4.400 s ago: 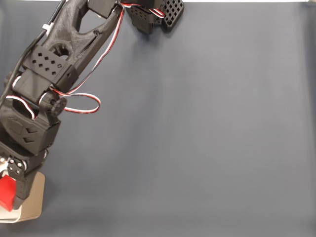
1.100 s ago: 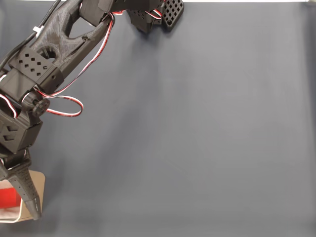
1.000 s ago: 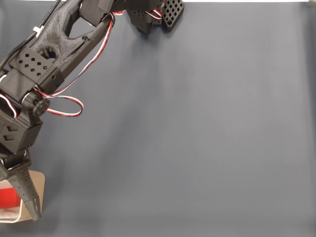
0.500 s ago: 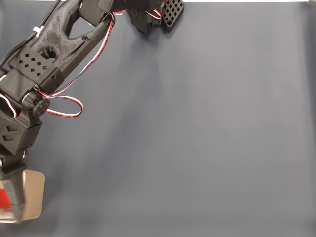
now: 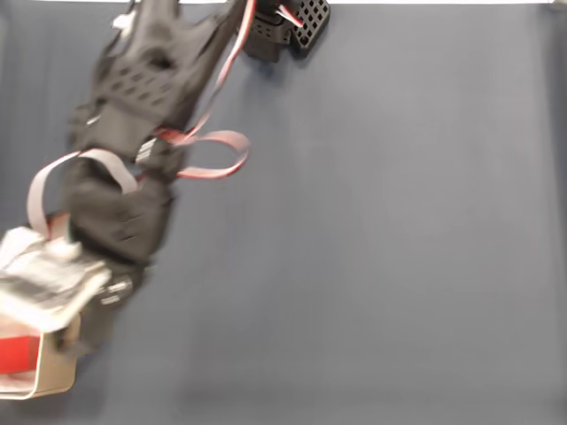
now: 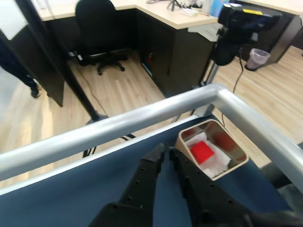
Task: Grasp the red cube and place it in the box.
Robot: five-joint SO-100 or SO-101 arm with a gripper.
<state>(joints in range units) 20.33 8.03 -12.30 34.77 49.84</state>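
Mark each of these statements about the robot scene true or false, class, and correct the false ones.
1. The red cube lies inside the box. True.
2. The gripper is clamped on the cube. False: in the wrist view its fingers are nearly together, empty, and short of the box.
3. The box sits near a corner of the table, by the metal rail. True.
4. The table surface is bright green. False: it is dark blue.
5. In the fixed view the box is at the top right. False: it is at the bottom left, with the cube in it.
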